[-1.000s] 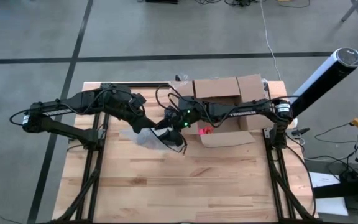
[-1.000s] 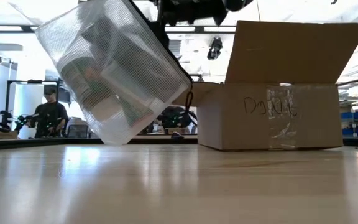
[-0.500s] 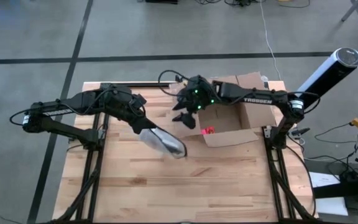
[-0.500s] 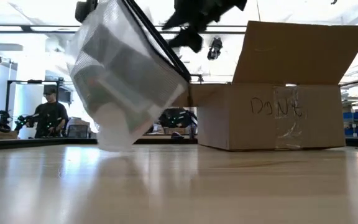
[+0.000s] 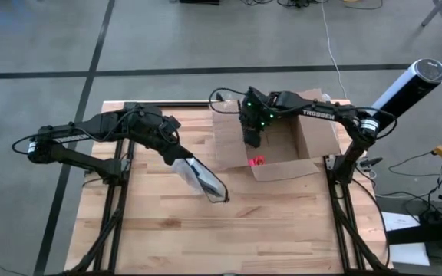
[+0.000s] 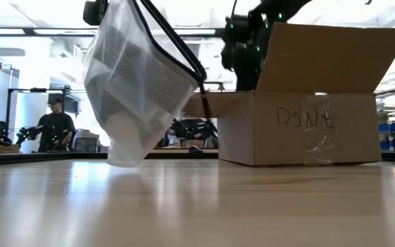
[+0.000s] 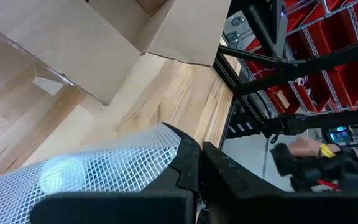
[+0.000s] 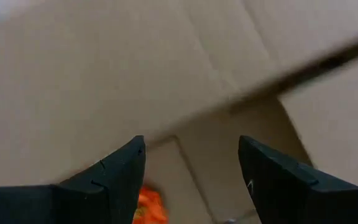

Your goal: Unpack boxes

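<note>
Holding the mesh pouch (image 5: 202,179) clamped in our left gripper (image 5: 176,156) above the table (image 5: 275,222); right gripper (image 5: 252,140), fingers spread, hangs over the open cardboard box (image 5: 271,135) at the table's far right

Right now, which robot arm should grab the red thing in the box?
The right one, probably. The right gripper hangs open over the open box, just above the red thing. The left gripper is busy, shut on the mesh pouch off to the box's side.
</note>
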